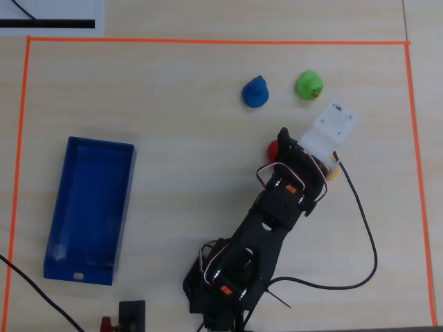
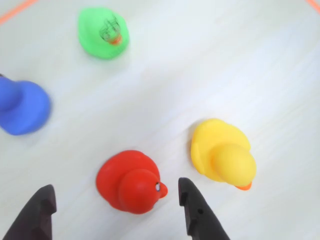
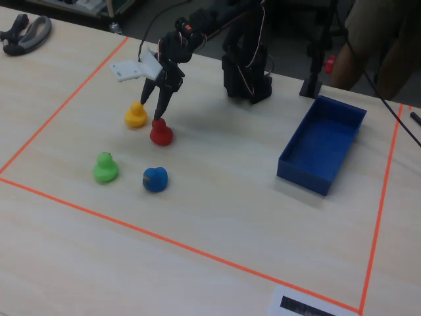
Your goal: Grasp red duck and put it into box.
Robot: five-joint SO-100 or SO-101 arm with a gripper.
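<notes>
Orange tape (image 1: 208, 41) is framing the pale counter (image 1: 187, 152). Seen from the wrist, the pincer (image 2: 117, 200) is hanging part open and gripping nothing, its jaws flanking the red duck (image 2: 131, 182), which is sitting on the counter. A yellow duck (image 2: 222, 155) is standing at 3 o'clock of it, a blue duck (image 2: 22, 106) at 10, a green duck (image 2: 102, 32) at 12. Overhead, the box (image 1: 93, 207) is lying well apart at 9 o'clock.

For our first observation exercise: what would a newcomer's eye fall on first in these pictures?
Four bright rubber ducks cluster together: the red rubber duck sits between the fingers of the open black end effector, with the yellow rubber duck right beside it. The green rubber duck and blue rubber duck stand further off. In the overhead view, the empty blue plastic box lies apart at the left.
</notes>
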